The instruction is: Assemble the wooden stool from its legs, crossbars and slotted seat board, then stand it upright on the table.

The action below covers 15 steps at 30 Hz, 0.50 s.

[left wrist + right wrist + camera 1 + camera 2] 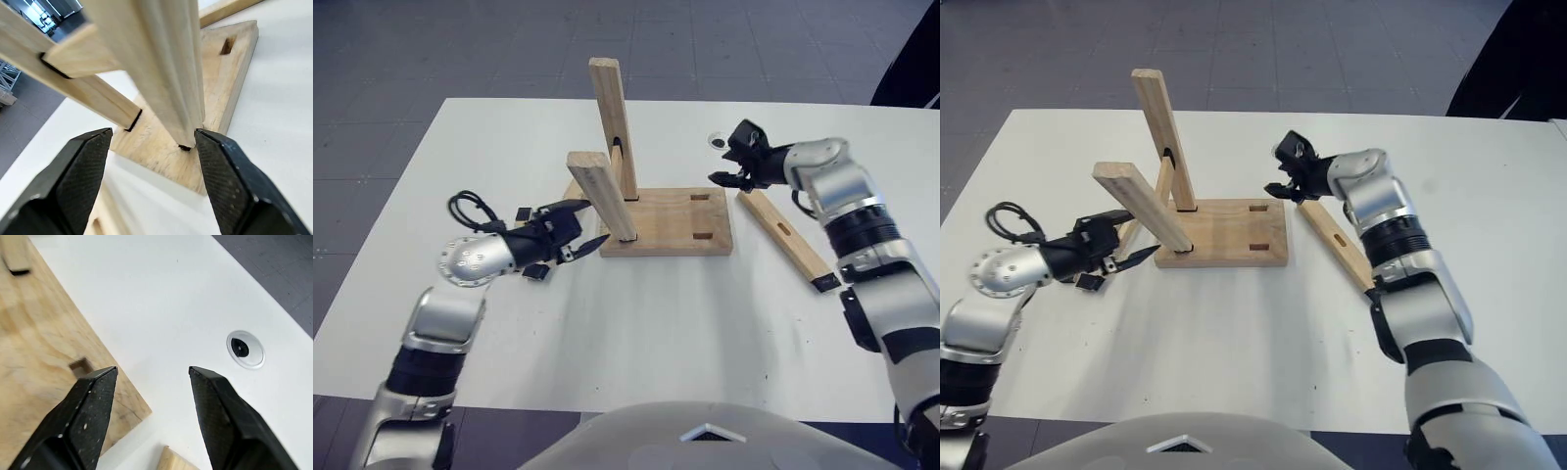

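The seat board lies flat in the middle of the desk, two legs standing in its left slots — a third leg lies loose toward the right edge. The left fingers gape empty just beside the nearer leg's foot; the right fingers — wide, empty — hover by the board's far right corner.
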Tool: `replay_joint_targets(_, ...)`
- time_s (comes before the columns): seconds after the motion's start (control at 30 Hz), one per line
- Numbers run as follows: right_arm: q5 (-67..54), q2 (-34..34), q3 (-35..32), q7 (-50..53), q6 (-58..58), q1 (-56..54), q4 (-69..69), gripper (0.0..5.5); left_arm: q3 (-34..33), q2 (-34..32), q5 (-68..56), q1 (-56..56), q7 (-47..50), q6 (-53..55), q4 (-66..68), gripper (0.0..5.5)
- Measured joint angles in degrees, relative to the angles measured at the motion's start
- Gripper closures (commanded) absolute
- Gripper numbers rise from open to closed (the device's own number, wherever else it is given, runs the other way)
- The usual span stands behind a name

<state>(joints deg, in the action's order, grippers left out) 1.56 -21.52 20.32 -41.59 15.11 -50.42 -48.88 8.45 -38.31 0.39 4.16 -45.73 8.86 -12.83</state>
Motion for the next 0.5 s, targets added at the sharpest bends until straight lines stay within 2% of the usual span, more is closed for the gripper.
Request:
replay_joint_targets(0.07, 2.60, 3.12, -0.07, 4.21, -6.31, -2.29, -9.89, 2.82, 3.27, 0.03, 3.94, 0.26, 0.21, 0.19, 1.80, 2.40)
replay_joint_targets(0.2, 4.86, 5.64, -2.04, 9.02, -12.65, -6.06, -20.14, 2.82, 4.63, -1.18, 7.67, 1.79, 0.23, -1.10, 4.69, 2.40)
replay_joint_targets(0.37, 8.01, 5.86, -3.14, 9.69, -15.01, -7.64, -24.75, 2.82, 4.95, -1.16, 10.15, 4.88, 1.89, -2.87, 7.87, 2.40)
replay_joint_targets(0.5, 12.07, 5.24, -1.08, 6.06, -17.41, -8.34, -25.33, 2.82, 6.57, 0.35, 11.52, 7.08, 2.30, -4.42, 10.58, 2.40)
